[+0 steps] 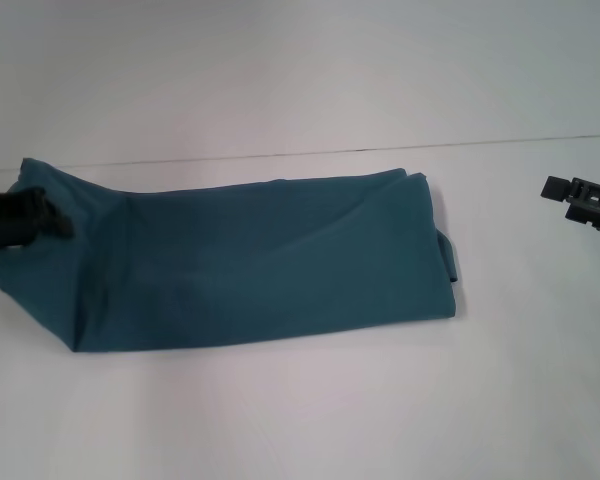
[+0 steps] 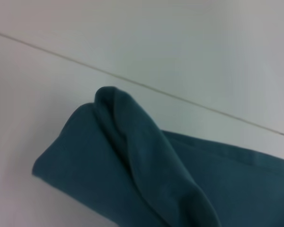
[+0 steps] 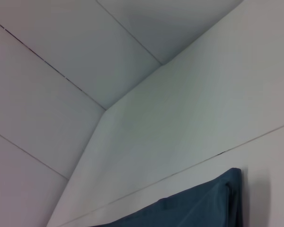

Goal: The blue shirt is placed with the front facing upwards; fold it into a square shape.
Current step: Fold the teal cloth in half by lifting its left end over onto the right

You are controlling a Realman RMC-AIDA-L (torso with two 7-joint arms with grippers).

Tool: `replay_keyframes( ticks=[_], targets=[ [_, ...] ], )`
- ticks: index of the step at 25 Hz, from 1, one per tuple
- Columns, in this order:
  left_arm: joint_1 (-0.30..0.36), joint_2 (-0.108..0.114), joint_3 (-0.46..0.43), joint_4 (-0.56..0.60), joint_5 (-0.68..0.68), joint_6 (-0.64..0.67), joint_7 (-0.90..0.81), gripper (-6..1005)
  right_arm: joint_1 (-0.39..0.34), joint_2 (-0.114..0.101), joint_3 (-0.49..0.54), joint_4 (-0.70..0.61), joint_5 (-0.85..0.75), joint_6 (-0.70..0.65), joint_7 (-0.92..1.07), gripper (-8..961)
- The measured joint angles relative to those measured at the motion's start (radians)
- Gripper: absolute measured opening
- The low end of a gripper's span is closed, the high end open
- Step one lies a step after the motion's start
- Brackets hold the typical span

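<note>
The blue shirt [image 1: 270,260] lies on the white table [image 1: 300,400] as a long folded band running left to right, plain side up, no lettering showing. My left gripper [image 1: 52,216] is at the band's left end, shut on the cloth, and that end is lifted and bunched. In the left wrist view the shirt [image 2: 146,161] rises in a rounded ridge toward the camera. My right gripper [image 1: 572,198] hangs at the far right, apart from the shirt's right edge. The right wrist view shows only a corner of the shirt [image 3: 199,205].
A thin seam [image 1: 380,150] crosses the table behind the shirt. White table surface stretches in front of the shirt and to its right. A small dark flap [image 1: 448,262] sticks out at the shirt's right edge.
</note>
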Motion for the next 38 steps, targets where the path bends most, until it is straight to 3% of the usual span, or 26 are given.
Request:
replay_keyframes(
  ticks=[10, 18, 23, 27, 34, 38],
  targets=[
    [-0.011, -0.005, 0.008, 0.068, -0.179, 0.092, 0.038, 88, 0.001, 0.003, 0.000, 0.000, 0.000, 0.000, -0.005, 927],
    [-0.063, -0.026, 0.011, 0.059, -0.189, 0.094, 0.052, 88, -0.006, 0.006, 0.000, 0.003, 0.000, 0.000, -0.013, 927],
    [-0.065, -0.028, 0.009, 0.058, -0.190, 0.089, 0.054, 89, -0.004, 0.003, 0.000, 0.023, 0.000, 0.000, -0.020, 927],
    [-0.018, -0.016, 0.004, 0.074, -0.187, 0.088, 0.050, 89, -0.001, 0.001, 0.000, 0.030, 0.000, 0.000, -0.022, 928],
    [0.077, 0.042, -0.004, 0.087, -0.181, 0.063, 0.056, 89, 0.001, -0.002, 0.000, 0.031, 0.000, -0.001, -0.021, 928],
    [0.096, 0.063, -0.031, 0.087, -0.165, 0.049, 0.051, 89, 0.003, -0.002, 0.000, 0.031, 0.000, -0.001, -0.019, 928]
  ],
)
